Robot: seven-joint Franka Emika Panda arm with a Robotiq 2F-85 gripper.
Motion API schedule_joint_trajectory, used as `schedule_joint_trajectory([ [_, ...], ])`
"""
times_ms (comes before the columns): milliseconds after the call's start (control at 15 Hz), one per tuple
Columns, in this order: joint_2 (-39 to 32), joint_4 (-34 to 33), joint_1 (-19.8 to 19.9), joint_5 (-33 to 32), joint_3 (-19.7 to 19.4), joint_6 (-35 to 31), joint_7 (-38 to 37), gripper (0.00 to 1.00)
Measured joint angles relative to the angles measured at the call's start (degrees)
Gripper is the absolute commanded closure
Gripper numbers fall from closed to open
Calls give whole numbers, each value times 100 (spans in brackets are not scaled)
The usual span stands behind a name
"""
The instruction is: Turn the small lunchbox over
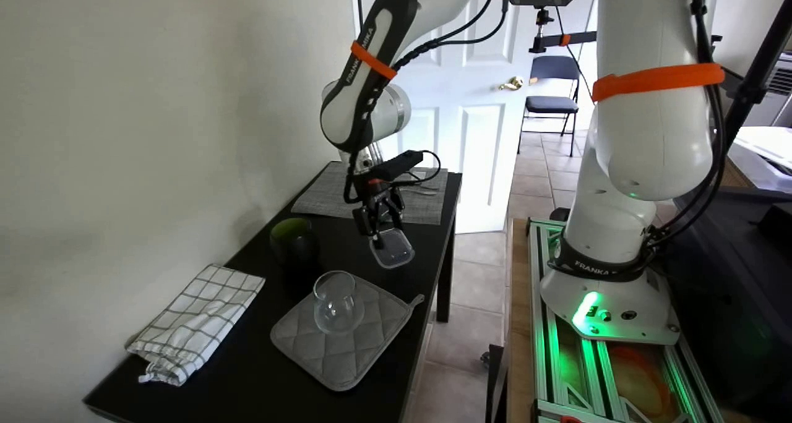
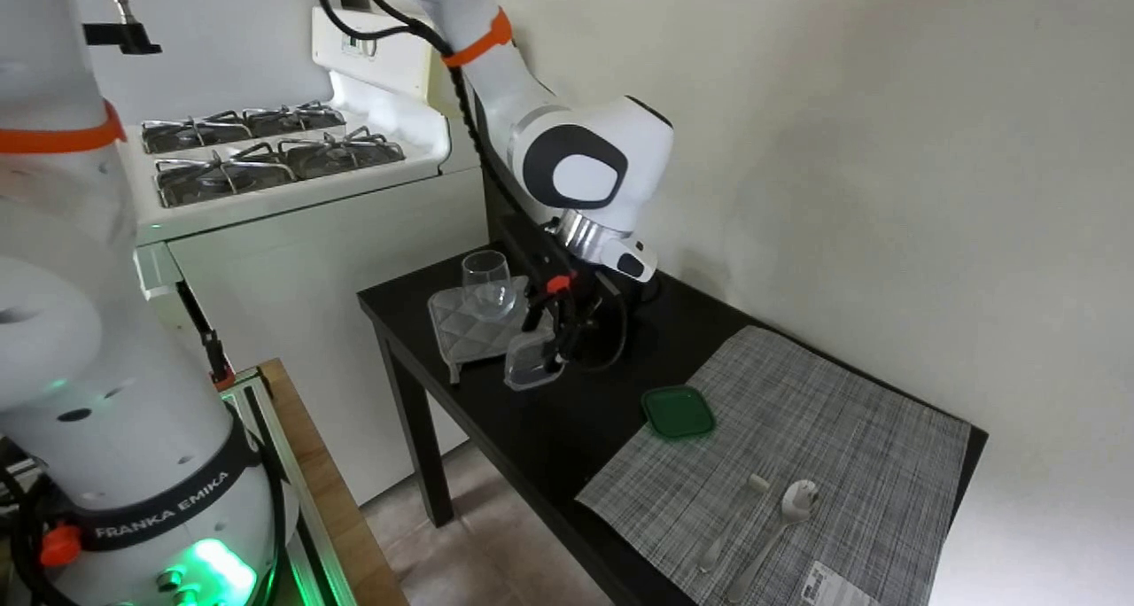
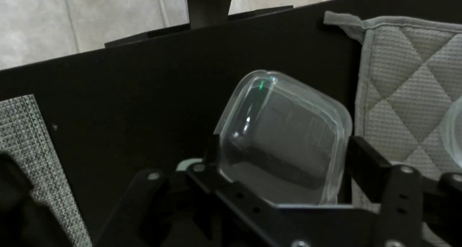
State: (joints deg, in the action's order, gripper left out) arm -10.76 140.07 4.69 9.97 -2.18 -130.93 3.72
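Near the pot holder (image 3: 404,84), our fingers (image 3: 371,164) grip the small lunchbox (image 3: 288,142) by opposite walls, probably leaving it free to turn; whether it clears the bench (image 3: 137,106) we cannot tell. On the pot holder stands a glass (image 1: 339,305), presumably for cushioning; beyond the pot holder lies the checked cloth (image 1: 198,321).

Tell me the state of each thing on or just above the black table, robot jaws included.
Small lunchbox: tilted, gripped; whether it touches the table, unclear
Jaws: closed on the lunchbox's sides
Pot holder: lying flat
Glass: upright on the pot holder
Dark cup: upright
Checked cloth: folded, one end bunched
Placemat: spread flat
Green lid: lying flat across the placemat's edge
Cutlery: lying on the placemat
White label: partly out of frame
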Motion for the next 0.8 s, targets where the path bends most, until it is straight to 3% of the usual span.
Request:
schedule_joint_trajectory([
  [467, 1262, 1799, -248, -1145, 60, -2607, -392, 39],
  [800, 1171, 1815, 43, -3110, 7, -4320, -1553, 39],
])
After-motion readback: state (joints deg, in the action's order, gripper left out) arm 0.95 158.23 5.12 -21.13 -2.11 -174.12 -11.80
